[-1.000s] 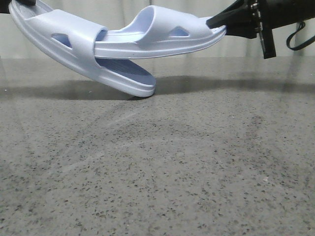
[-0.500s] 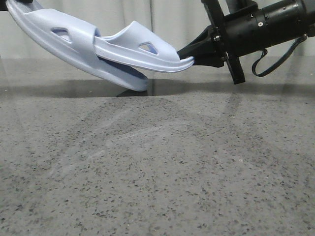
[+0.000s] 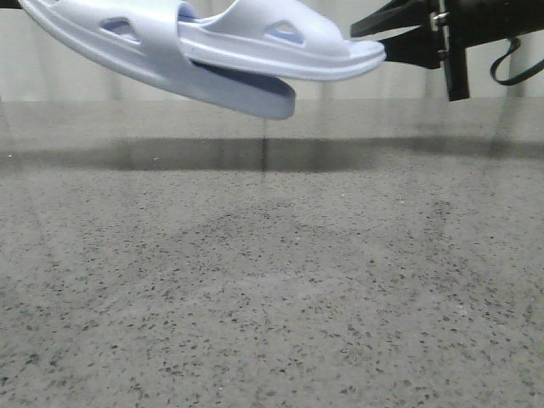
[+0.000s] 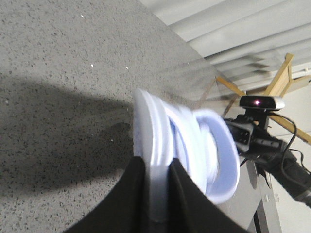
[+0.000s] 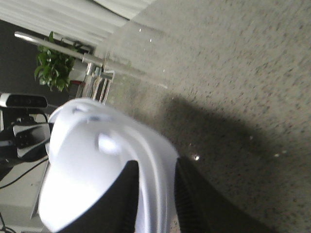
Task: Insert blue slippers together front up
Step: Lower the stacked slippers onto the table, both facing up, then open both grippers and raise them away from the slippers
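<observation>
Two pale lavender-blue slippers hang in the air above the table. The left slipper [image 3: 127,42] slopes down to the right. The right slipper [image 3: 297,47] is pushed under the left one's strap and lies on its footbed, strap up. My left gripper [image 4: 156,174] is shut on the left slipper's sole edge [image 4: 148,126]; in the front view only a dark corner of it shows at the top left. My right gripper [image 3: 367,38] is opening at the end of the right slipper; the right wrist view shows its fingers [image 5: 192,194] astride the sole [image 5: 155,165].
The speckled grey stone table [image 3: 272,297] lies below, with pale curtains [image 3: 76,76] behind it. A camera on a stand [image 4: 262,103] and a wooden frame [image 4: 284,73] stand past the table's edge. A potted plant [image 5: 53,68] shows in the right wrist view.
Both slippers have risen and shifted right; the left slipper's tip is now well above the table. The right arm has moved up and to the right.
</observation>
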`<action>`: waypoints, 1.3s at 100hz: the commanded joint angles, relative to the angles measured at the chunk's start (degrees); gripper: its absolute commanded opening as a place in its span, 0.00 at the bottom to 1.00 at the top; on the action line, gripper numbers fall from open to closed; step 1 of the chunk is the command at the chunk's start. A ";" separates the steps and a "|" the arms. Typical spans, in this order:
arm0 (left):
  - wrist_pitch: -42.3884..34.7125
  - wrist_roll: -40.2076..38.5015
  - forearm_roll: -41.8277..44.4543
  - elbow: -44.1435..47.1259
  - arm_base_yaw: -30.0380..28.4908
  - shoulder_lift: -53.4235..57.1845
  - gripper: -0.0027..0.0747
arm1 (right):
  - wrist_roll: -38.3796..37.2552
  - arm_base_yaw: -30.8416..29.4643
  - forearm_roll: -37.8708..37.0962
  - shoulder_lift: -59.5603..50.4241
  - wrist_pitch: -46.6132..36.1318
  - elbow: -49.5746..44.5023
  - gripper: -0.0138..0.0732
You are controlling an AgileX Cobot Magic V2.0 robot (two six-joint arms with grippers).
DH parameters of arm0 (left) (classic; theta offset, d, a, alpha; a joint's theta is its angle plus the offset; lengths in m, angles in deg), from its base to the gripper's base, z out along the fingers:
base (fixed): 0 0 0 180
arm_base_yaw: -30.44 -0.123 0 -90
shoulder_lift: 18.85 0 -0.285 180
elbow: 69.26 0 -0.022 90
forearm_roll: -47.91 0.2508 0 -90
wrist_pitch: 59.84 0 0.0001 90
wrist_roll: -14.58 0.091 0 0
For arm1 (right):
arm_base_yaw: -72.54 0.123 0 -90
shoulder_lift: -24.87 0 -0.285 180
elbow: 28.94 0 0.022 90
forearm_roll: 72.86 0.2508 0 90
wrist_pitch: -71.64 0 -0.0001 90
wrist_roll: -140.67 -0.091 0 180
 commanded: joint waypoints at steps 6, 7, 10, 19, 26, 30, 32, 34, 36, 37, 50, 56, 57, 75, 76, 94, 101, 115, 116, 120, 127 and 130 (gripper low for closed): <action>3.39 0.99 -4.47 -1.50 0.18 2.43 0.05 | 0.02 -4.94 3.20 -5.33 7.99 1.93 0.32; 3.15 0.99 -4.50 -1.50 0.18 2.43 0.05 | -0.15 -5.14 3.20 -5.46 7.99 1.93 0.32; 2.71 0.99 -4.08 -1.50 0.18 2.43 0.05 | -0.30 -5.86 2.97 -5.73 7.99 1.93 0.32; 0.95 2.31 -3.07 -1.50 0.80 2.32 0.05 | -1.11 -7.27 1.76 -6.82 7.99 1.93 0.32; -0.89 3.34 -2.21 -1.40 2.15 1.93 0.05 | -1.11 -7.55 0.35 -7.46 7.99 1.93 0.32; -2.49 4.29 -1.43 -1.31 3.03 1.75 0.05 | -1.11 -7.55 -0.05 -7.65 7.99 1.93 0.32; -3.08 4.67 -0.90 -1.31 3.61 1.64 0.05 | -1.11 -7.55 -0.18 -7.78 7.99 1.93 0.32; -4.01 5.16 -0.36 -1.31 4.23 1.50 0.05 | -1.11 -7.55 -0.36 -7.81 7.99 1.93 0.32; -4.87 5.46 0.19 -1.31 4.87 1.34 0.05 | -1.11 -7.55 -0.34 -7.92 7.99 1.93 0.32; -5.49 5.46 0.38 -1.31 5.09 1.17 0.05 | -1.11 -7.55 -0.34 -7.89 7.99 1.93 0.32; -10.69 7.63 4.48 -1.31 8.83 -0.68 0.06 | -1.11 -7.55 -1.40 -8.42 7.99 1.93 0.32; -12.16 10.03 6.58 -1.31 10.09 -1.70 0.07 | -1.11 -7.55 -2.31 -8.50 7.99 1.93 0.32; -12.30 10.15 7.08 -1.31 10.22 -1.99 0.07 | -1.11 -7.55 -2.59 -8.50 7.99 1.93 0.32; -17.79 12.81 11.79 -1.31 11.35 -4.31 0.34 | -1.48 -7.55 -6.05 -8.50 7.99 1.93 0.32; -17.98 12.81 12.05 -1.31 11.35 -4.32 0.35 | -1.46 -7.55 -6.40 -8.50 7.99 1.93 0.32; -22.20 13.09 16.64 -1.56 11.35 -4.85 0.62 | -1.61 -7.55 -9.18 -8.50 7.99 1.93 0.32; -21.99 13.09 18.52 -2.26 11.01 -4.62 0.61 | -1.61 -7.72 -9.31 -8.50 7.99 1.93 0.31; -20.79 13.09 20.99 -4.40 10.45 -2.79 0.46 | -1.61 -9.03 -9.71 -9.17 7.99 1.93 0.16; -20.79 13.09 21.23 -4.41 10.45 -2.45 0.45 | -1.61 -9.15 -9.71 -9.35 7.99 1.93 0.14; -20.90 13.09 21.90 -5.13 10.45 -1.50 0.35 | -1.61 -9.56 -10.09 -9.70 7.86 1.93 0.09; -21.82 13.09 22.31 -5.79 10.45 0.80 0.17 | -1.61 -10.25 -10.87 -11.00 7.54 1.93 0.04; -22.36 13.09 22.53 -6.05 10.45 2.14 0.09 | -1.61 -10.38 -11.29 -11.65 7.21 1.93 0.05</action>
